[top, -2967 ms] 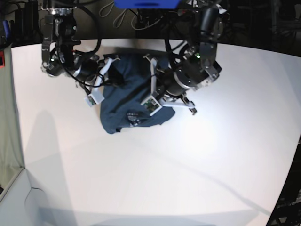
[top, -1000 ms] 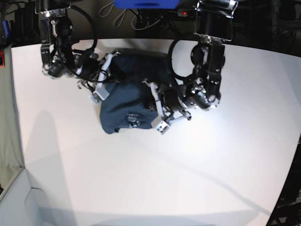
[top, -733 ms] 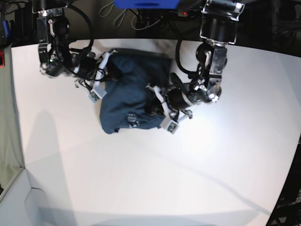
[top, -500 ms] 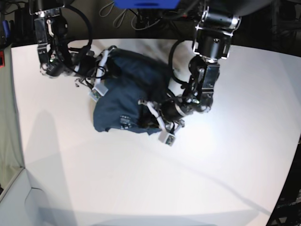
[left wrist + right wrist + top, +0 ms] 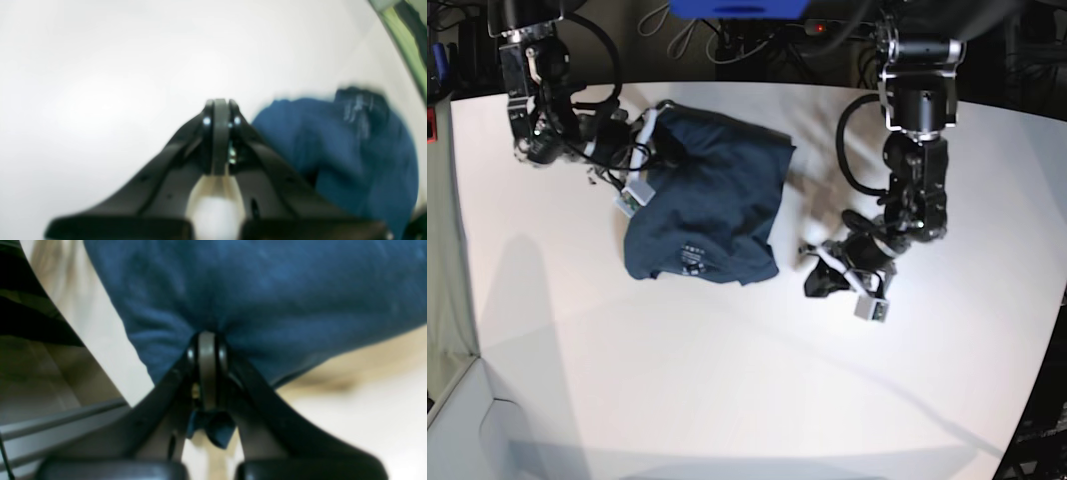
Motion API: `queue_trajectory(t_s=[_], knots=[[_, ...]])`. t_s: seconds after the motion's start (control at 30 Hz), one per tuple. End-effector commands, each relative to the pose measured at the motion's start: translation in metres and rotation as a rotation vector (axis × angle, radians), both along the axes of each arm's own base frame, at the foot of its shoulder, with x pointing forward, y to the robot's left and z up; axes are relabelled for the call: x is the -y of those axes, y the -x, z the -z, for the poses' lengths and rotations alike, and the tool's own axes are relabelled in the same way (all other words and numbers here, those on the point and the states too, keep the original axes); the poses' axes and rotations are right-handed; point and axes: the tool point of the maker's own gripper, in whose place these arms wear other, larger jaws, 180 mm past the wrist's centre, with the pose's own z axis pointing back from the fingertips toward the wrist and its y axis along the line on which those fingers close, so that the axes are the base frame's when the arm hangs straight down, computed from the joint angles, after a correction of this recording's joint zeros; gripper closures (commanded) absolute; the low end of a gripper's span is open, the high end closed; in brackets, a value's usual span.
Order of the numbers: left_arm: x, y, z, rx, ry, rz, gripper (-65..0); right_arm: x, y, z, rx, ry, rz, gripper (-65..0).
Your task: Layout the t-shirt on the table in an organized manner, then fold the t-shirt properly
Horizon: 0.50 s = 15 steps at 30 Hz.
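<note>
Half a second back the left gripper (image 5: 819,279) was down on the shirt's lower right edge; it has since pulled away to the right and now sits over bare white table, clear of the fabric. In the left wrist view its jaws are pressed together with nothing between them, and the t-shirt (image 5: 347,146) lies off to one side, not touching the fingertips. A white camera module is visible at that arm's wrist in the base view.

The right gripper (image 5: 206,350) is clamped on the t-shirt (image 5: 267,300): its jaws are closed, cloth puckers into them and a small tuft of blue fabric pokes out behind the tips. In the base view this gripper (image 5: 649,150) holds the garment's upper left edge, near the back of the table (image 5: 727,400).

The t-shirt (image 5: 707,200) is a dark navy, loosely bunched heap on the table's rear left area, not spread flat. Its small white neck label (image 5: 692,255) shows near the lower edge, facing up. Compared with half a second ago, the shirt's right side has settled and its lower right corner lies free on the tabletop. Black cables hang behind the table at the top of the base view.
</note>
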Motion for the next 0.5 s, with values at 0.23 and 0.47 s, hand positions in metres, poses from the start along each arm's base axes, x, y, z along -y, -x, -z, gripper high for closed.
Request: queue_trajectory(t_s=[0.23,0.47], knots=[[-0.046,0.029,-0.036,0.103,-0.085,-0.064,0.0,0.046,-0.016,-0.013,0.075,0.105,-0.008,0.0],[-0.074,0.054,-0.064,0.141,-0.184,-0.104,0.0,0.027,-0.029,-0.073,0.274,0.115,-0.088,0.0]])
